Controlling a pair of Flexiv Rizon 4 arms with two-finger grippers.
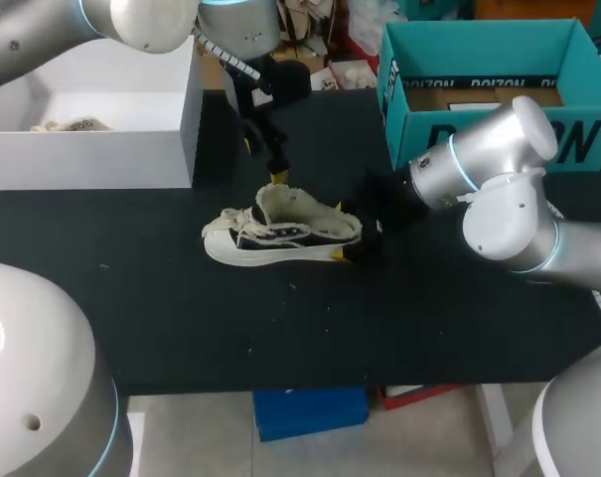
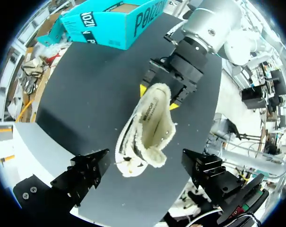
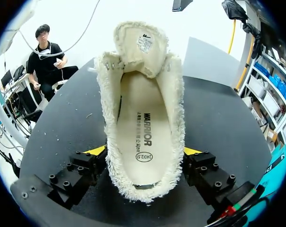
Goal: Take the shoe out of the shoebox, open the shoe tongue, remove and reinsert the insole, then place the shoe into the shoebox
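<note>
Now | 1 shoe (image 1: 280,237) | 1 teal shoebox (image 1: 479,139) | right gripper (image 3: 144,152) clasps shoe

Print on the shoebox (image 1: 419,139) and inside the shoe (image 1: 280,238)
Large black letters run along the teal shoebox's outer walls, partly covered in the head view. The insole (image 3: 143,137) carries a line of black characters, a word in capitals and an oval size stamp. The tongue (image 3: 133,59) has a small white label (image 3: 144,43) on its underside, its print too small to read.
</note>
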